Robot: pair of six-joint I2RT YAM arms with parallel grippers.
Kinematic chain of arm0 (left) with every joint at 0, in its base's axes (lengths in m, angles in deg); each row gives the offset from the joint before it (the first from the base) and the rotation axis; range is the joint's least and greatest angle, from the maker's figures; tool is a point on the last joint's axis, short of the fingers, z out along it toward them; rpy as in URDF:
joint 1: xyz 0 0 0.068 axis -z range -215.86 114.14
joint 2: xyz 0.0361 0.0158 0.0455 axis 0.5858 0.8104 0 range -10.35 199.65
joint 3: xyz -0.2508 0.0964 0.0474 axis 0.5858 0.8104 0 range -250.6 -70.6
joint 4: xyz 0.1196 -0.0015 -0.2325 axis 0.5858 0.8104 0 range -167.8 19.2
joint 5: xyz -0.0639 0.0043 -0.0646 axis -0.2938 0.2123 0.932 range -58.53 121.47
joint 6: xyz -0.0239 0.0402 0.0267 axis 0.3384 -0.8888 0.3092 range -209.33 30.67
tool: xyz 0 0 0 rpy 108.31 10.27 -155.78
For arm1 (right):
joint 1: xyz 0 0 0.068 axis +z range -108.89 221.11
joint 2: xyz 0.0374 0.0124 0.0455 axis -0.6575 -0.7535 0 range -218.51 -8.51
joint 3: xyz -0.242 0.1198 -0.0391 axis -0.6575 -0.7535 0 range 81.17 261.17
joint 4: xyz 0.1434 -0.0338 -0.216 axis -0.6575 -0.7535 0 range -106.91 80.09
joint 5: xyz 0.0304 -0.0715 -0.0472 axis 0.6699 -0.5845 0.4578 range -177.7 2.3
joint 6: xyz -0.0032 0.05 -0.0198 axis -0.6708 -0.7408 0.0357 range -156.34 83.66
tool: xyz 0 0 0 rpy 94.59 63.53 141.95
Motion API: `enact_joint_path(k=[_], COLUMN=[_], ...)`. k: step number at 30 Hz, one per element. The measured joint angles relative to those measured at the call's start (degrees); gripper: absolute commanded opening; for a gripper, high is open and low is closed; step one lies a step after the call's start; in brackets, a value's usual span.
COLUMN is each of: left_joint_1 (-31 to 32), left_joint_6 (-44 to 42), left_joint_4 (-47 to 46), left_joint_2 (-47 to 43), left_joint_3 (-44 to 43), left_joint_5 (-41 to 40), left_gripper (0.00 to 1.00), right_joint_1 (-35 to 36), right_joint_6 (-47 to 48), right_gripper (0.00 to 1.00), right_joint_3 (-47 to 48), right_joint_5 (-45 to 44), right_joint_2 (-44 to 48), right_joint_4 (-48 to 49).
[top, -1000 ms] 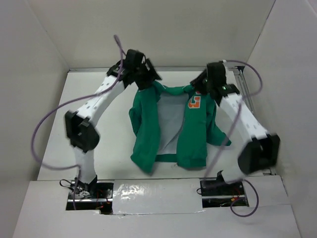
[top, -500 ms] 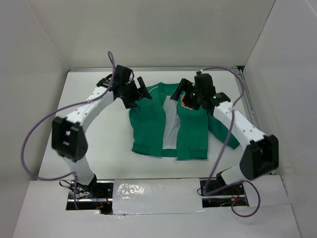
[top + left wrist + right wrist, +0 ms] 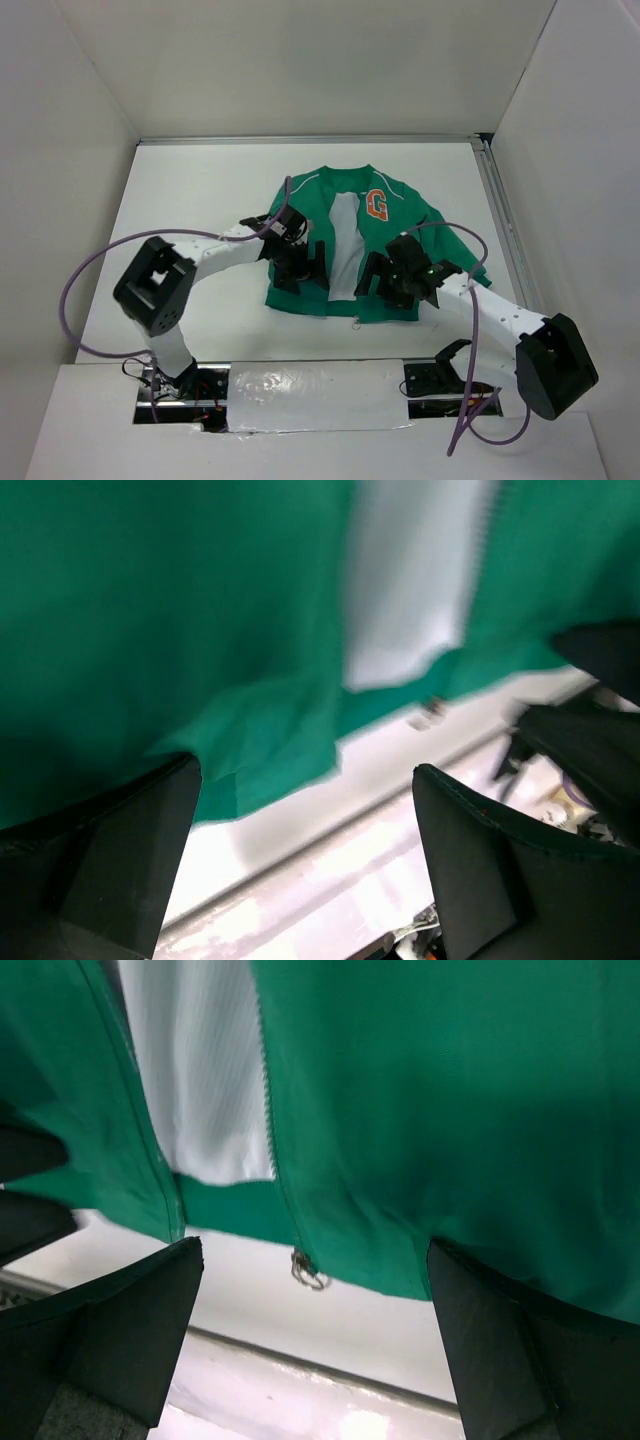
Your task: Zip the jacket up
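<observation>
Jacket (image 3: 395,245) unzipped — left gripper (image 3: 303,268), right gripper (image 3: 383,280) spread empty over near hem — may pinch cloth, missing tiny pull (image 3: 308,1270).

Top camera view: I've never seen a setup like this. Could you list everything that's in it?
jacket: one, green, lying flat and unzipped at mid-table, collar toward the far side
G patch: one, orange, on the jacket's chest
lining: white, showing between the open front edges
zipper pull: one, metal, at the near hem
table: one, white, under everything
walls: white, on three sides
cables: two, purple, one looping off each arm
arms: two, white with black joints, bases at the near edge
left tool: one, black, open, over the jacket's left panel near the hem
right tool: one, black, open, over the right panel near the hem
</observation>
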Motion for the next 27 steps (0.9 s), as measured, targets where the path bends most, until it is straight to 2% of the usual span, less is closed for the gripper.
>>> enact_joint_path(k=[5,12,16,20,24,27], left_joint_1=[-2.1,-8.4,-9.8,-8.0,-3.6,-1.4], left_joint_6=[0.0,-1.8,-3.3,-4.1,-3.6,-2.6], left_joint_4=[0.0,-2.1,-3.4,-3.9,-1.8,-1.7], left_joint_2=[8.2,15.1,15.4,10.2,-0.3,-7.5], left_joint_3=[-3.3,-11.3,-12.5,-8.1,-3.2,0.1], left_joint_5=[1.3,5.1,4.2,1.2,-2.8,-3.6], left_gripper=[0.99,0.99,0.99,0.99,0.99,0.99], right_joint_1=[-3.8,-11.4,-12.2,-8.2,1.3,7.7], right_joint_6=[0.1,5.9,8.2,8.6,5.0,-0.1], right_gripper=[0.99,0.95,0.95,0.96,0.97,0.95], right_joint_3=[1.9,12.6,15.2,15.1,14.4,12.4], right_joint_5=[-0.6,-0.6,-1.3,-4.9,-9.6,-11.7], right_joint_2=[-6.6,-21.3,-22.6,-17.9,-10.1,-7.5], right_joint_4=[2.2,6.5,7.4,5.2,2.3,0.5])
